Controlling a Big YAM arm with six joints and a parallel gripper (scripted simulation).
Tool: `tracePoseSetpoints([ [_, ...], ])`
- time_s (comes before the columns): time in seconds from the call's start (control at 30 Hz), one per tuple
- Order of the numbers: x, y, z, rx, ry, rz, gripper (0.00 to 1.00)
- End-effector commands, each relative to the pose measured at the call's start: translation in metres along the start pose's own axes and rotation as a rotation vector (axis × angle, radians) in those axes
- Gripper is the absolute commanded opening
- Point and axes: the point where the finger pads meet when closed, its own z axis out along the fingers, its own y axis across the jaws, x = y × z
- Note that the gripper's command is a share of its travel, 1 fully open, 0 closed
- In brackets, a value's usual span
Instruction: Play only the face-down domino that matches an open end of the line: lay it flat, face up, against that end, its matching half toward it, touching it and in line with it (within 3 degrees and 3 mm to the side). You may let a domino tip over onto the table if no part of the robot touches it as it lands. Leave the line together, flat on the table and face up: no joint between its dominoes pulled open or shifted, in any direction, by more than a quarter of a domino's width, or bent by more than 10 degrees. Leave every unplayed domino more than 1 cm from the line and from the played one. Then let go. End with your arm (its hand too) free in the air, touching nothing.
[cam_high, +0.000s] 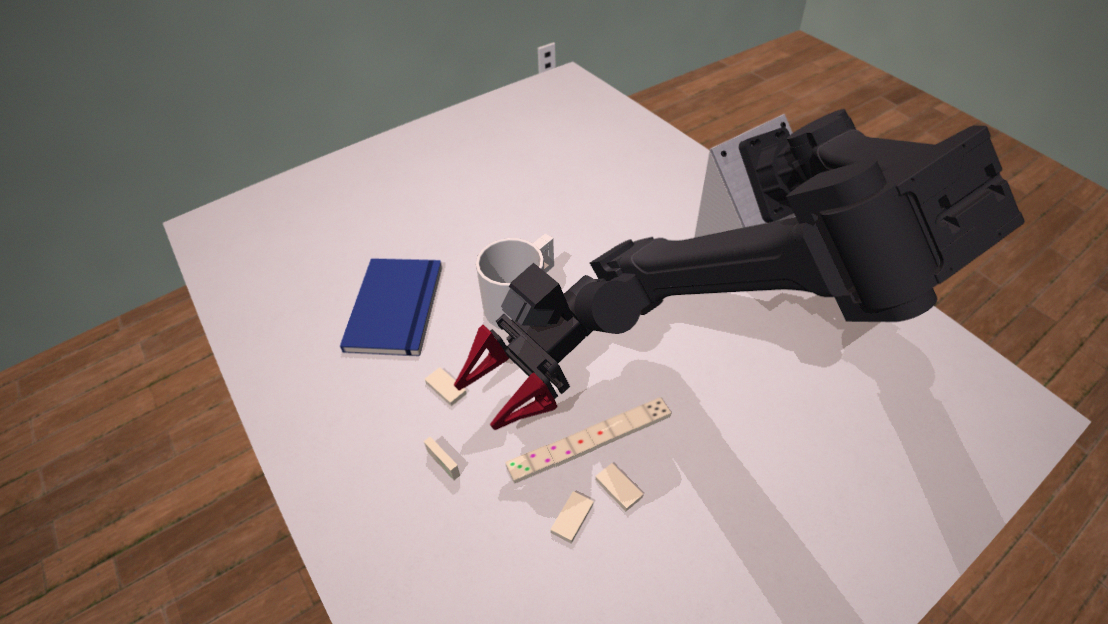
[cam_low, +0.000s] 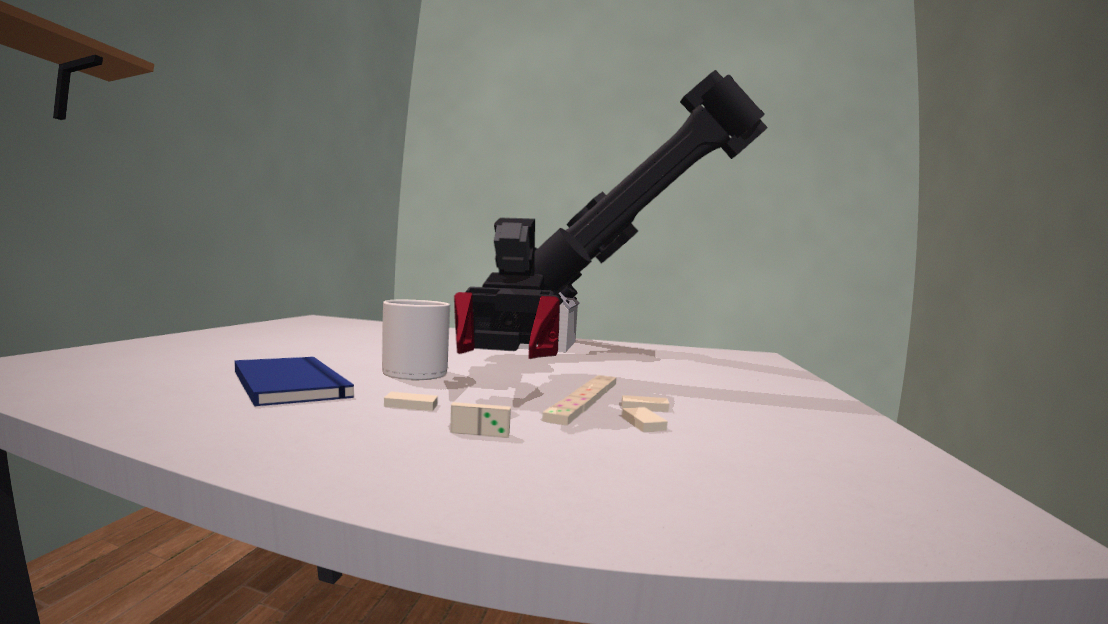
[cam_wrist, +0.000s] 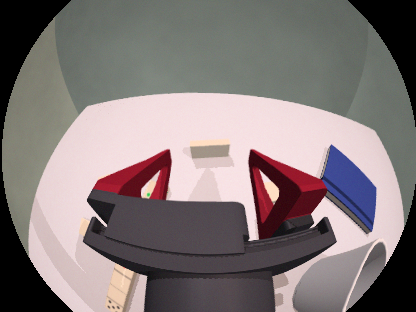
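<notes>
Domino line (cam_high: 589, 439) (cam_low: 579, 399) (cam_wrist: 120, 287): cream; green, magenta, red, black pips. Notebook (cam_high: 391, 306) (cam_low: 290, 379) (cam_wrist: 350, 185): blue. Mug (cam_high: 496, 298) (cam_low: 415, 339) (cam_wrist: 325, 285): white.

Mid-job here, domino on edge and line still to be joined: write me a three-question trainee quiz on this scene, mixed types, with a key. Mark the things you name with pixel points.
1. True or false: the tool (cam_high: 474, 406) (cam_low: 507, 355) (cam_wrist: 209, 155) holds the domino standing on edge (cam_high: 441, 458) (cam_low: 480, 420) (cam_wrist: 210, 150).

2. Multiple choice: which pips does that domino show beside its blank half?
a) one red
b) three green
c) five black

3. Fill in: the end of the line (cam_high: 589, 439) (cam_low: 579, 399) (cam_wrist: 120, 287) nearer that domino shows ____ pips in the colour ____.

Key: 1 false; 2 b; 3 three, green.
</notes>
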Motion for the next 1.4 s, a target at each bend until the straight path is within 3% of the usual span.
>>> tracePoseSetpoints([
  [0.0,-0.026,0.0,0.0,0.003,-0.029,-0.007,0.74],
  [0.23,-0.026,0.0,0.0,0.003,-0.029,-0.007,0.74],
  [0.57,-0.041,0.002,-0.004,-0.001,0.079,-0.004,0.74],
  [0.8,-0.041,0.002,-0.004,-0.001,0.079,-0.004,0.74],
  [1.13,-0.071,0.0,-0.014,0.001,0.298,-0.002,0.74],
  [1.37,-0.071,0.0,-0.014,0.001,0.298,-0.002,0.74],
])
